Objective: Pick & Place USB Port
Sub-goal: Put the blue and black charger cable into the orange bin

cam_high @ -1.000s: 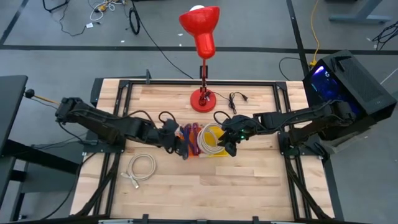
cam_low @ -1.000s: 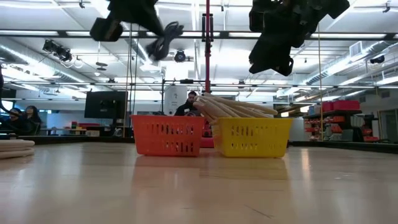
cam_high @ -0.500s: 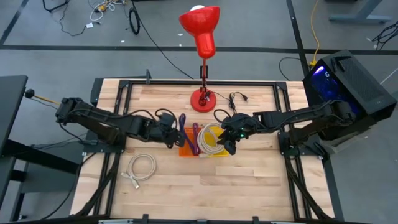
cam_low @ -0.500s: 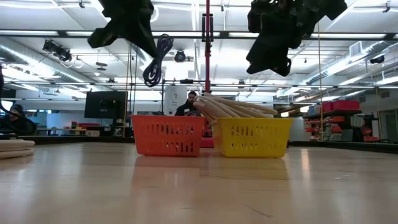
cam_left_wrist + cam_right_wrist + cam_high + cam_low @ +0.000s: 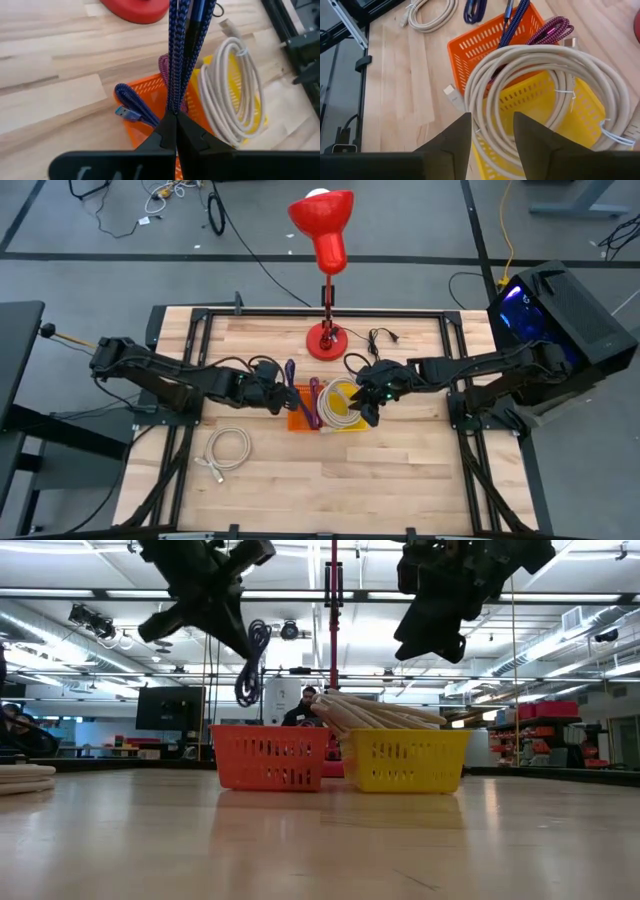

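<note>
On your far left, one coiled white cable [image 5: 228, 448] lies loose on the table [image 5: 400, 470], well apart from both baskets, so I judge at least that pick is left to do.

Moving right, your left gripper [image 5: 176, 121] is clamped on a blue braided cable [image 5: 181, 55], which hangs from it in the air above the orange basket [image 5: 270, 757]. From the wrist view, another blue cable, with its blue plug end, lies draped at the basket's rim, beside a purple cable [image 5: 166, 67] lying inside. So the held cable looks picked but not placed: you need to lower it and let go over the orange basket.

Further right, the yellow basket [image 5: 406, 761] touches the orange one and holds a big coil of cream cable [image 5: 555, 80] that spills over its rim. That one I would count as done.

Your right gripper [image 5: 487, 132] hovers above the yellow basket with its fingers apart, holding nothing.
</note>
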